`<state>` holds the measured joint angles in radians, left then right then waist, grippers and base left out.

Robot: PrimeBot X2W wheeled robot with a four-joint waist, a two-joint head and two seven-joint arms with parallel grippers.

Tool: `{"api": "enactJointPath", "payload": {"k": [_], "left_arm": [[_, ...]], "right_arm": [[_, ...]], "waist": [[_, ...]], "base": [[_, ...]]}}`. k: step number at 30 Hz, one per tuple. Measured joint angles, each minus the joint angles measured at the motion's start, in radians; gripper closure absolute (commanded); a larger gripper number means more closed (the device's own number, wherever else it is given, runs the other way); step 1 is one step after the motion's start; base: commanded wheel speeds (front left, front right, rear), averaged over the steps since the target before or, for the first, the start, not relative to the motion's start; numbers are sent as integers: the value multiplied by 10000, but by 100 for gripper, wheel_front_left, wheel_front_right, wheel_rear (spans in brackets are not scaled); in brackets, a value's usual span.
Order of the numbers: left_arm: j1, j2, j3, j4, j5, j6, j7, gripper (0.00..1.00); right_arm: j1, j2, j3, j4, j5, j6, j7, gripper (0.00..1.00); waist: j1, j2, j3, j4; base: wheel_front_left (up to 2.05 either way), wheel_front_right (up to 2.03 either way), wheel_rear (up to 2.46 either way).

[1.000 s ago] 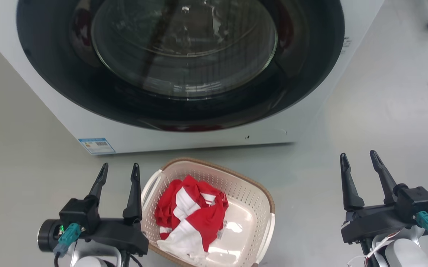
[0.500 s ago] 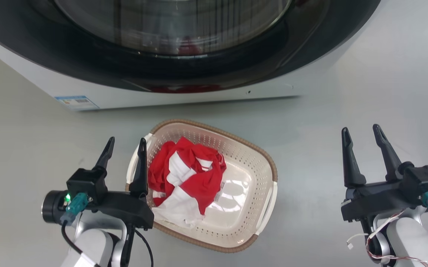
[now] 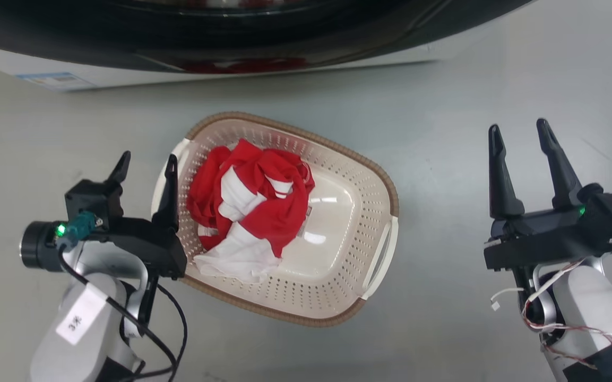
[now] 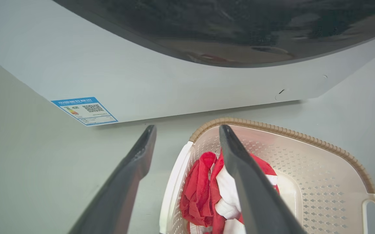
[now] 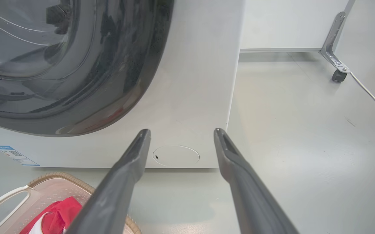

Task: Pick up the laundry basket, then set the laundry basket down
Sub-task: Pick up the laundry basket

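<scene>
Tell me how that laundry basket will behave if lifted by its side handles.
Probably rigid: the laundry basket is moulded perforated plastic, so it should keep its shape. Likely light: it holds only a crumpled red-and-white garment. That garment lies toward the left handle, so it may tip slightly that way.

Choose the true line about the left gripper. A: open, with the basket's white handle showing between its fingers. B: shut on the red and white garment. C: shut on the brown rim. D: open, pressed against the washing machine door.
A: the left gripper is open, and the left wrist view shows the white handle of the laundry basket between its two fingers.
</scene>
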<state>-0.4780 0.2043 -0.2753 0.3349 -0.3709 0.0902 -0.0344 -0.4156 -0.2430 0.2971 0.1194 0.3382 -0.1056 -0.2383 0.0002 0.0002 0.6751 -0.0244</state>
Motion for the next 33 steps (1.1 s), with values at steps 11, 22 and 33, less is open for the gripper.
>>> {"api": "enactJointPath", "payload": {"k": [11,22,33], "left_arm": [[-787,314,33,1461,-25,-410,199,0],[-1256,493,447,2719,-153,-474,140,0],[-1951,901,468,3622,-167,-917,150,0]], "right_arm": [[-576,209,58,337,-42,96,-15,0],[-662,385,69,652,-42,198,-98,0],[-872,566,119,767,-42,324,-107,0]], "waist": [[0,1,1292,-409],[-2,-1,1616,-776],[-2,-1,1941,-1079]], "base": [[0,0,0],[0,0,0],[0,0,0]]}}
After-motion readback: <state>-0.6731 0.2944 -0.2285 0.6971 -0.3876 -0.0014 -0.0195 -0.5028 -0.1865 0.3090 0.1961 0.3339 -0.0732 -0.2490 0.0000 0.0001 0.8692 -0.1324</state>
